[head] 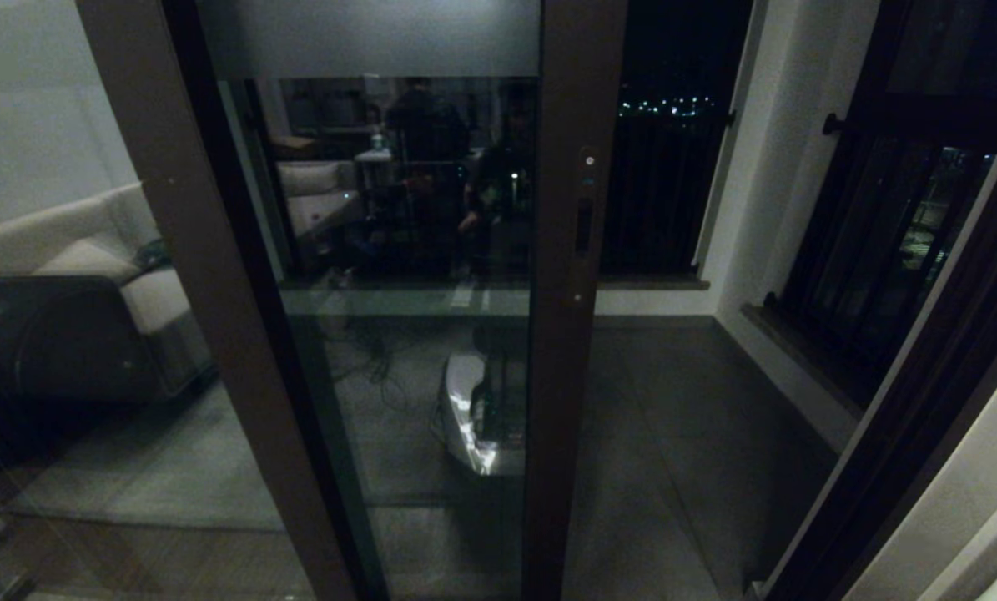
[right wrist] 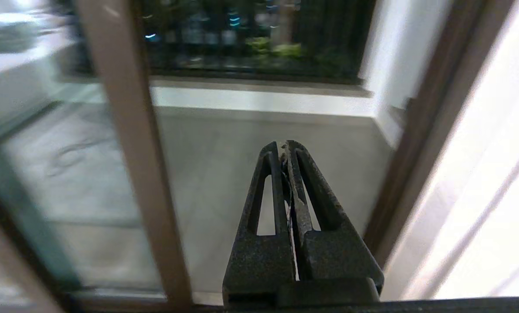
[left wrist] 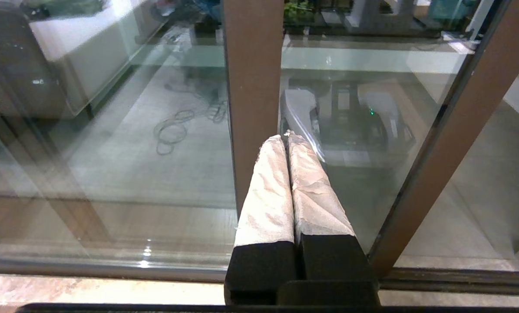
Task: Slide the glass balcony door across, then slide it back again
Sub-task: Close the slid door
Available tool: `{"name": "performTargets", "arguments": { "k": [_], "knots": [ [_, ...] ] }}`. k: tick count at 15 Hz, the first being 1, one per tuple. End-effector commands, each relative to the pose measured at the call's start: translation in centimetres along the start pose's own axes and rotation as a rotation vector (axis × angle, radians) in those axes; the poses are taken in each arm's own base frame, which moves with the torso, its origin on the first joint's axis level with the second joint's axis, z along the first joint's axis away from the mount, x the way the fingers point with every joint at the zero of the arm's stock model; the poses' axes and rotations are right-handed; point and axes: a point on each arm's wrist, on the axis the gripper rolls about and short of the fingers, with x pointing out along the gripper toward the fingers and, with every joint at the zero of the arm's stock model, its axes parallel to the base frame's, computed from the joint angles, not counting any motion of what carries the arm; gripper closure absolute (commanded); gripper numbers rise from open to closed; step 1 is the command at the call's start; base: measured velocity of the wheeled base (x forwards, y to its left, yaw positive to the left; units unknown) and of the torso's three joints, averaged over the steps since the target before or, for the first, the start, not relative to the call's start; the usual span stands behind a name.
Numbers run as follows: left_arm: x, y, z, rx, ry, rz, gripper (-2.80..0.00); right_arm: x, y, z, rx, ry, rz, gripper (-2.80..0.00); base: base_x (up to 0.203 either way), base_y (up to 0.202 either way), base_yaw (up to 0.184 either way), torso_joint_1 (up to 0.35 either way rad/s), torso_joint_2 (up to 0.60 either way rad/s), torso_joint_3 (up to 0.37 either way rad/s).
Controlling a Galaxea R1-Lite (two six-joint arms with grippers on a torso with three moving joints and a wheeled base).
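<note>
The glass balcony door (head: 565, 351) stands partly slid across, its dark brown stile mid-view with the slim black handle (head: 583, 225) and a frosted band (head: 365, 37) at the top. To its right the doorway is open to the balcony. Neither gripper shows in the head view. My left gripper (left wrist: 286, 135) is shut and holds nothing; its white-wrapped fingers (left wrist: 268, 191) point low at the door's glass (left wrist: 372, 69), beside a brown stile (left wrist: 250, 87). My right gripper (right wrist: 283, 142) is shut and empty, aimed into the open gap right of the door's stile (right wrist: 129, 152).
A fixed brown-framed panel (head: 89, 292) on the left shows the sofa. The balcony floor (head: 682, 417) lies beyond the opening, with a dark railing window (head: 665, 192) behind and a black-framed side window (head: 882, 234). The door jamb (head: 923, 417) bounds the opening on the right.
</note>
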Motion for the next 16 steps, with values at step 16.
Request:
{"name": "performTargets", "arguments": {
  "k": [16],
  "knots": [
    [0.0, 0.0, 0.0, 0.0, 0.001, 0.001, 0.0, 29.8, 11.3, 16.6, 0.07, 0.321, 0.179, 0.0, 0.0, 0.0, 0.0, 0.0, 0.0, 0.0]
  ]
}}
